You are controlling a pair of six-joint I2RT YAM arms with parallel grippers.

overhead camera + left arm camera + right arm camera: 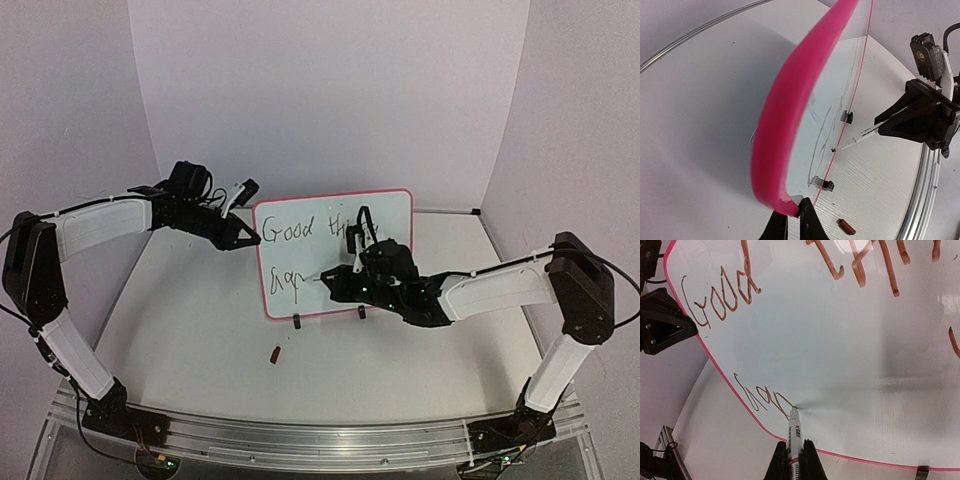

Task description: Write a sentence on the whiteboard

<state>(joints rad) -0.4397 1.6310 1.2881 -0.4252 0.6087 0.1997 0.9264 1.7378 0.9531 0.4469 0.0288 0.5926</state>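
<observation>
Where the left arm (100, 222) reaches in from the left of the overhead frame, its jaws are clamped together on the left edge of the whiteboard (312, 262). They pinch the pink frame near the upper corner, between both fingers (777, 227).

The board stands upright at centre frame on two black clip feet (297, 322). Open white surface (190, 330) lies to its left and in front. A small reddish piece (275, 353) lies before the lower left corner, apart from the feet.

The sentence (290, 232) reads "Good th" on the top line, with a few letters at lower left.

Right of centre, the right jaws are closed on a marker (794, 432). Its tip touches the board just past the lower lettering, near the bottom edge.

The right arm (500, 285) lies low across the board's front right and hides part of the top line.
</observation>
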